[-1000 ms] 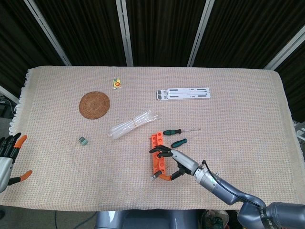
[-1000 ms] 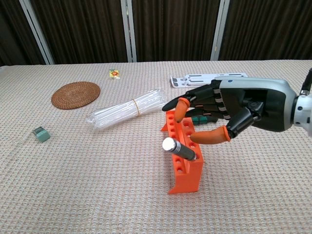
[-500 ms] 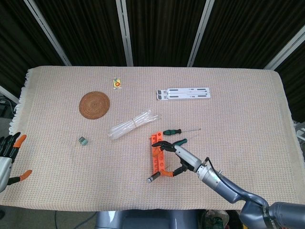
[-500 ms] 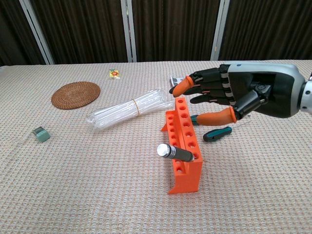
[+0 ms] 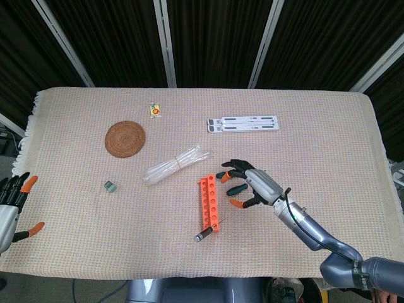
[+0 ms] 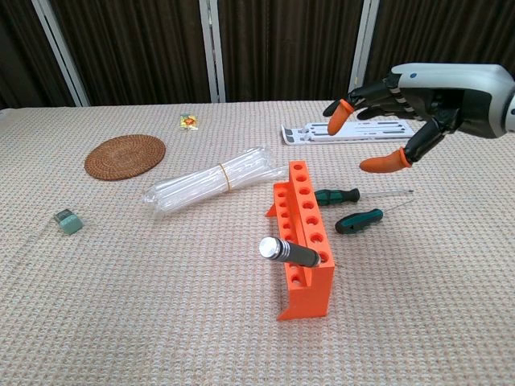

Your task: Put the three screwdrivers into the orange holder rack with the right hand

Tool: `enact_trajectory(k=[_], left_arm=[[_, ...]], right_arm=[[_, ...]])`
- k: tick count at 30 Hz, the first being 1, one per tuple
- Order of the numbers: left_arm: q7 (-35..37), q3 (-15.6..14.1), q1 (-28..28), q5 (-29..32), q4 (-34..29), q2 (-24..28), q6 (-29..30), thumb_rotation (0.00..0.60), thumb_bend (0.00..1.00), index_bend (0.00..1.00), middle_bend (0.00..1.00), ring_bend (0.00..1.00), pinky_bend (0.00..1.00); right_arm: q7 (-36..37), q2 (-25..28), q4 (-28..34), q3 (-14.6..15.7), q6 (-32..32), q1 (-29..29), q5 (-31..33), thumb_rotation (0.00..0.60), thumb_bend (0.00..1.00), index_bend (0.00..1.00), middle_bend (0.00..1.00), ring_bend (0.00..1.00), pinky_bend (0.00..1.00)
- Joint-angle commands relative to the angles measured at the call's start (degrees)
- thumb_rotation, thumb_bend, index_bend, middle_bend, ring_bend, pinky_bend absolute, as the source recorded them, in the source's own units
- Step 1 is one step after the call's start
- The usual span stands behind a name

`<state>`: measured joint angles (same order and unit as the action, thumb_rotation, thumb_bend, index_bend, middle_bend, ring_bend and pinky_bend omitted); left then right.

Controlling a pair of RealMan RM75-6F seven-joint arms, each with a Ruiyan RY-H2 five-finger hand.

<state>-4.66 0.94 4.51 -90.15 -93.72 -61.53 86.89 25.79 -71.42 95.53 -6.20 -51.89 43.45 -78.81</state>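
The orange holder rack [image 5: 209, 202] [image 6: 305, 235] stands mid-table with a black, silver-capped screwdriver [image 5: 203, 235] [image 6: 291, 252] slanting out of a near hole. Two green-handled screwdrivers lie right of it: a long thin one [image 6: 339, 194] and a stubby one [image 5: 238, 188] [image 6: 360, 220]. My right hand [image 5: 250, 183] [image 6: 418, 90] hovers above them, fingers spread, holding nothing. My left hand [image 5: 12, 205] shows at the left edge of the head view, fingers apart and empty.
A bundle of clear tubes [image 5: 175, 163] [image 6: 216, 185] lies left of the rack. A round woven coaster [image 5: 125, 138], a small grey-green block [image 5: 110, 185], a yellow packet [image 5: 154, 110] and a white folding stand [image 5: 242, 124] lie farther back.
My right hand let go of the black screwdriver, left slanting in the rack, then moved back and right over the two green screwdrivers.
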Motion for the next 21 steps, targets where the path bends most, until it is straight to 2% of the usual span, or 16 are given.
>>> enact_trajectory(k=[1,2,3,6,21], left_arm=[[-0.41,0.23,0.17,0.07,-0.17,0.02,0.01,0.600,0.06,0.00,0.00,0.00,0.00],[-0.58,0.31,0.26,0.08,-0.25,0.05,-0.03,0.600,0.06,0.00,0.00,0.00,0.00],[-0.85,0.43,0.44,0.10,-0.34,0.09,-0.15,0.600,0.06,0.00,0.00,0.00,0.00],[-1.19,0.53,0.61,0.47,-0.49,0.17,-0.51,0.600,0.06,0.00,0.00,0.00,0.00],[-0.43,0.91,1.38,2.25,1.11,-0.41,-2.31,0.600,0.06,0.00,0.00,0.00,0.00]], right_arm=[[-18.41,-1.67,-4.54,-1.30,-0.20,1.73,5.47,0.600,0.23,0.35,0.08,0.00,0.00],[-21.69,-2.29,-5.34,-1.11,-0.37,2.03,5.73,0.600,0.22,0.35,0.08,0.00,0.00],[-28.23,-3.78,-7.55,-0.52,-0.49,2.92,5.69,0.600,0.22,0.35,0.07,0.00,0.00],[-36.47,-6.89,-8.74,-0.93,-0.62,3.70,9.12,0.600,0.21,0.34,0.06,0.00,0.00],[-62.03,-13.37,-11.31,1.46,-0.42,7.06,15.85,0.600,0.22,0.35,0.04,0.00,0.00]])
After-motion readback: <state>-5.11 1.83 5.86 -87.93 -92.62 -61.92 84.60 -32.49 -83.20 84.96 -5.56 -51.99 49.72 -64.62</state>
